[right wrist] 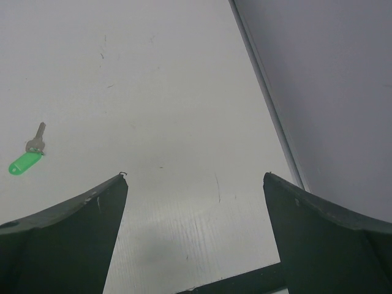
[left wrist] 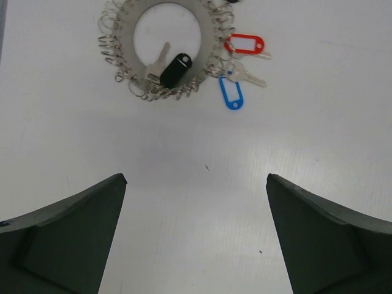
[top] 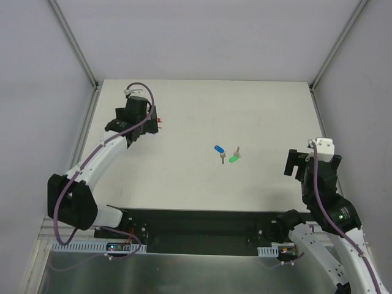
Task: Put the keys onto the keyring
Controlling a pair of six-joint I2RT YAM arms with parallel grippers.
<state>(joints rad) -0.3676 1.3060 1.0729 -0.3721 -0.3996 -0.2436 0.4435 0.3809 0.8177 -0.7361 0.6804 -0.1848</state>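
Silvery, flat, coil-fringed keyring [left wrist: 122, 37] lay at frame top; oval-tagged keys [top: 218, 149] sat mid-table; left pincer [left wrist: 196, 179] and right pincer [right wrist: 195, 176] gaped wide.

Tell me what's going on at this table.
Nothing is held yet. Both grippers are open: the left gripper faces the wide silvery-grey metal keyring at the far left of the white table, the right gripper hangs near the right edge. The silver key with a blue plastic tag and the silver key with a green tag lie loose mid-table, close together, not on the ring.
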